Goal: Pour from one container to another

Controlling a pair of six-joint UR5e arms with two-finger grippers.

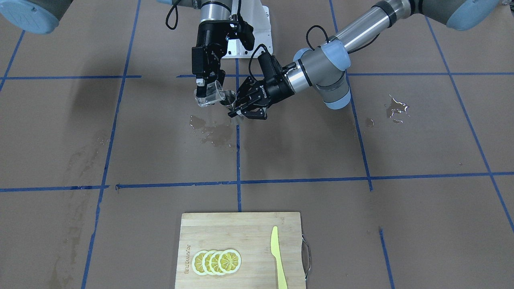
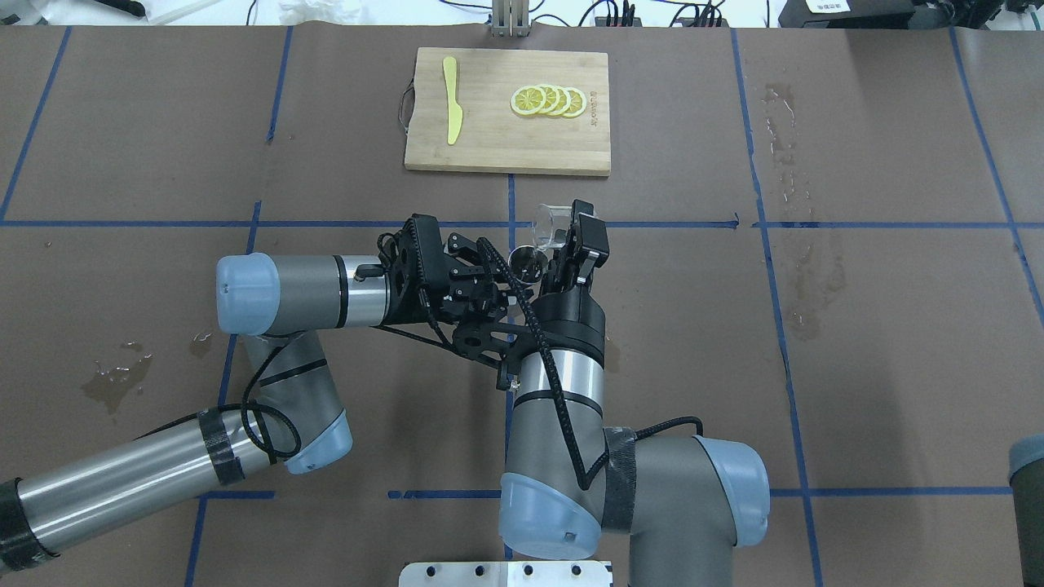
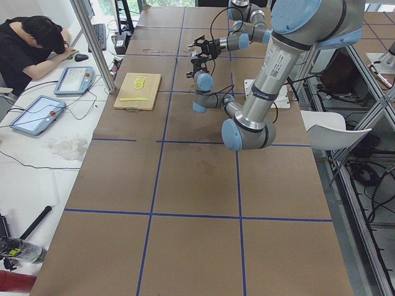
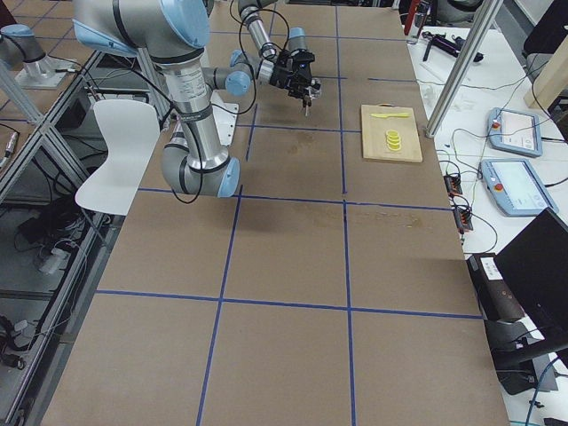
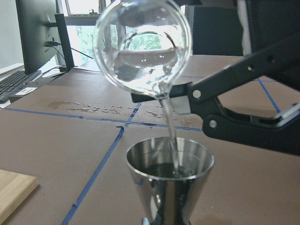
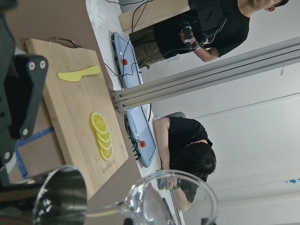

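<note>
**Over a wet brown worktop, the pour is mid-stream**

The paper-covered worktop (image 1: pixel 305 152), taped into blue squares, shows a puddle (image 1: pixel 213 134) just below the two arms. A board (image 1: pixel 249 224) at the operators' edge lies well apart from them.

Both containers are held in the air near the robot's base. The right end effector (image 1: pixel 208 87) pinches the cup (image 5: pixel 143 47), tipped with its lip down. The left end effector (image 1: pixel 237 107) is pressed on the jigger (image 5: pixel 171 183), upright and just under that lip.

A thin clear stream (image 5: pixel 171 136) runs from lip to upper cone, so the step in hand looks like the pour itself. The cup holds some clear liquid near its lower side; the jigger's cone is partly filled, with the level below the rim.

The next move probably calls for holding the lip over the cone's centre, watching the level, then righting the cup before it overflows.
</note>
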